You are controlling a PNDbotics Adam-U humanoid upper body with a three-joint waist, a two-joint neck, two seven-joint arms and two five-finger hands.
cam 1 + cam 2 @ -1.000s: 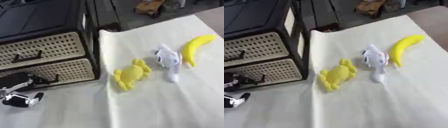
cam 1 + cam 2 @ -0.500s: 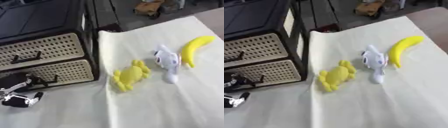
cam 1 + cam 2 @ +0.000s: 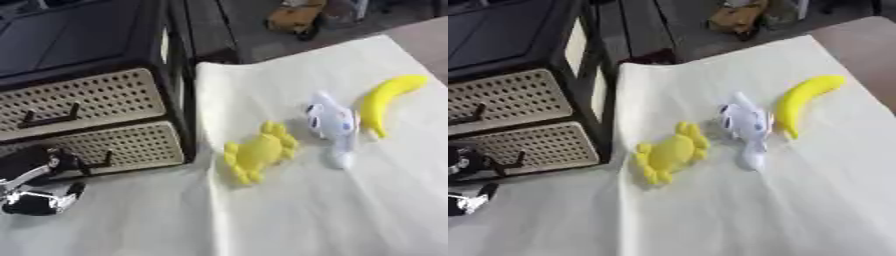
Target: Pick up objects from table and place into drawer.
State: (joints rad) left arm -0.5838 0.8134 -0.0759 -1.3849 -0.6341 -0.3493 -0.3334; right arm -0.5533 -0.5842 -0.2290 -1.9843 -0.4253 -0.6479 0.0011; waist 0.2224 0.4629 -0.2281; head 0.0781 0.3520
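Perforated beige drawer fronts (image 3: 83, 107) in a black cabinet at nine o'clock in the left eye view; left hand (image 3: 35, 187) curled just before the lower drawer's handle (image 3: 92, 162), contact unclear. Right eye view: bumpy yellow crab toy (image 3: 668, 154) at centre, white shark-like figure (image 3: 744, 125) and smooth curved banana (image 3: 802, 102) toward two o'clock on cream cloth (image 3: 737, 210).

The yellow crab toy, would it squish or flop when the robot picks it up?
Probably a bit squishy: the crab looks puffy, with rounded, soft edges. It lies flat on the cloth, so it shouldn't roll. Its short legs might bend when squeezed.
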